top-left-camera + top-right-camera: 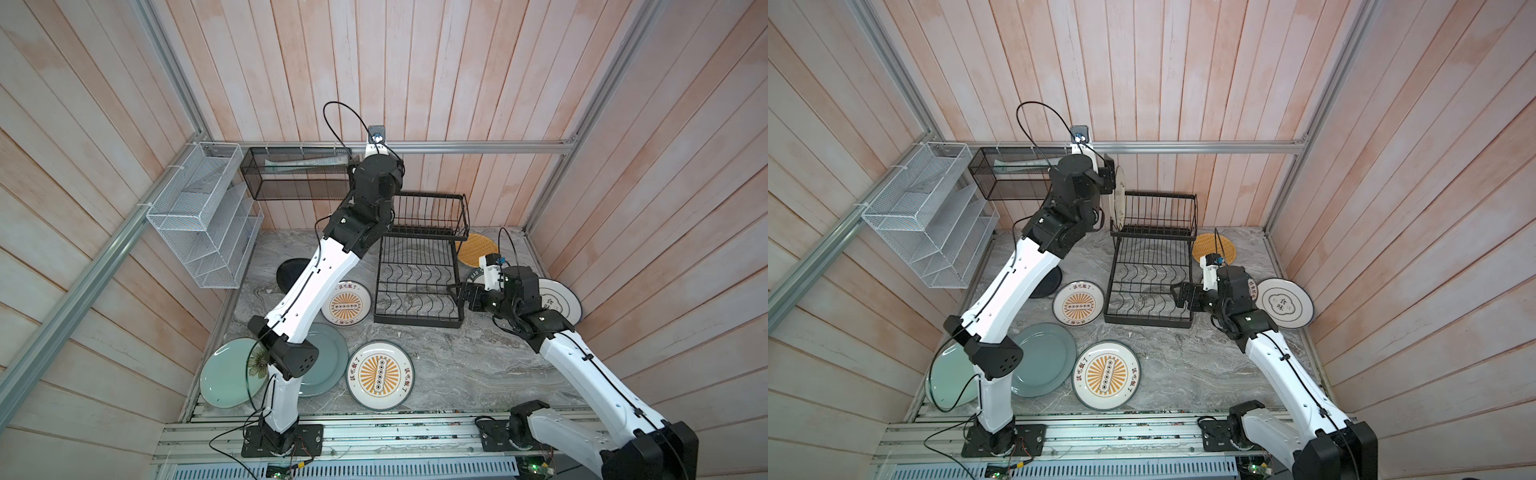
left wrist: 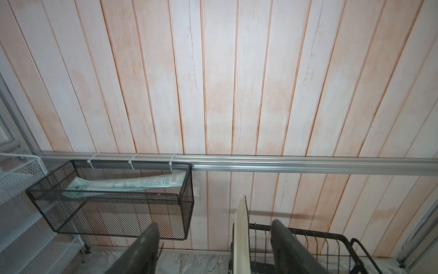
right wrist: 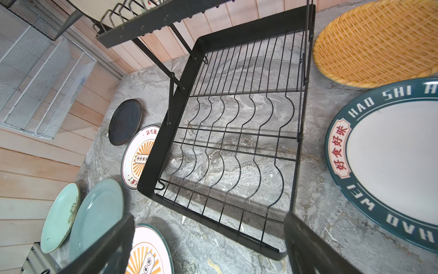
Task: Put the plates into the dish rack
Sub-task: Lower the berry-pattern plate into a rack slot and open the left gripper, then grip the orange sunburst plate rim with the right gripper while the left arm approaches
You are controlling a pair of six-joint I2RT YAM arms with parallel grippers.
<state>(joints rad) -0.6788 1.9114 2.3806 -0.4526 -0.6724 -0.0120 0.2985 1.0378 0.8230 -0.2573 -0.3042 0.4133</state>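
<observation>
— At the back edge of the counter [image 1: 457,365], what is the condition of the dish rack [image 1: 417,322]?

— Black wire, two tiers, standing near the middle of that edge. The lower base holds nothing. One cream plate [image 1: 1119,195] stands on edge at the left end of the upper basket [image 1: 428,212]. Whether it sits in a slot cannot be told.

— Left gripper [image 2: 214,224]?

— Raised level with the upper basket. In the left wrist view its fingers [image 2: 142,249] are spread wide on either side of the cream plate, with a gap on each side and no contact seen.

— Right gripper [image 3: 208,217]?

— Low, at the front right corner of the rack's base. Jaws wide, nothing between them.

— Plates lying on the counter?

— Eight noted, all flat.
- A woven yellow plate [image 1: 473,249] lies just beside the rack's right side, toward the back right corner.
- A teal-rimmed plate lettered HAO SHI [image 3: 391,154] and a white plate with a thin dark rim [image 1: 1283,303] lie along the right edge. The right arm hides where they meet.
- A black plate [image 1: 1046,282] lies left of the rack, partly under the left arm.
- A small sunburst plate [image 1: 345,306] lies just beside the rack's front left corner.
- A large sunburst plate [image 1: 380,375] lies near the middle of the front edge.
- A grey-blue plate [image 1: 1042,359] and a pale green plate [image 1: 226,374] lie side by side at the front left corner.

— Other fittings?

— A black mesh basket [image 1: 291,178] holding a tube [image 2: 132,183] hangs on the back wall. A white mesh organizer [image 1: 203,216] hangs on the left wall.
</observation>
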